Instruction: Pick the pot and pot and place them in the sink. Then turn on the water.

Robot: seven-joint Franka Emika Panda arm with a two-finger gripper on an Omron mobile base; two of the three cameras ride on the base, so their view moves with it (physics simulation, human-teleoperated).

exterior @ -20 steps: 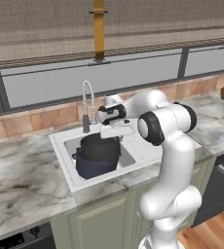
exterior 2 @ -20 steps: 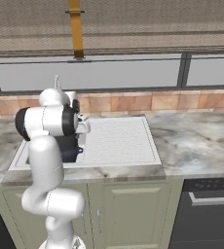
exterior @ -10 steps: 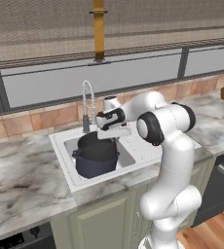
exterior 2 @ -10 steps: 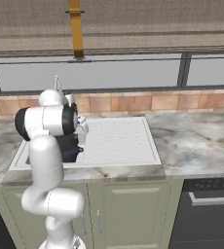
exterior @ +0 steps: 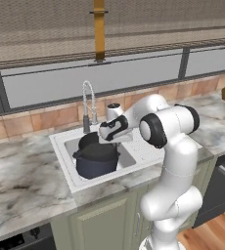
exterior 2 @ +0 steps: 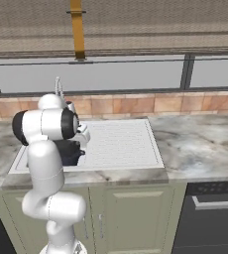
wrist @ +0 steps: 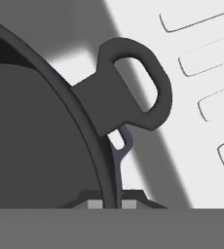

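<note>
The marbled desk (exterior: 21, 180) runs left to right under a wide window, with pale green cabinet doors (exterior 2: 136, 218) below and a brick-tile band behind. Set into it is the white sink (exterior: 60, 146), its long side lying along the desk, the basin to the left and the ribbed drainboard (exterior 2: 121, 141) to the right. The spring faucet (exterior: 88, 105) stands upright at the basin's back edge, its arch bending forward over the bowl. Inside the basin, two pots stand mouth-up, one nested in the other: the black pot (exterior: 101, 149) sits in the navy pot (exterior: 95, 166). In the hand view the black pot's loop handle (wrist: 131, 90) points out toward the drainboard ribs, and beneath it a sliver of the navy pot's handle shows. The end effector (wrist: 112, 203) is clamped on the black pot's rim just beside that handle, one fingertip (wrist: 95, 204) inside the wall.
</note>
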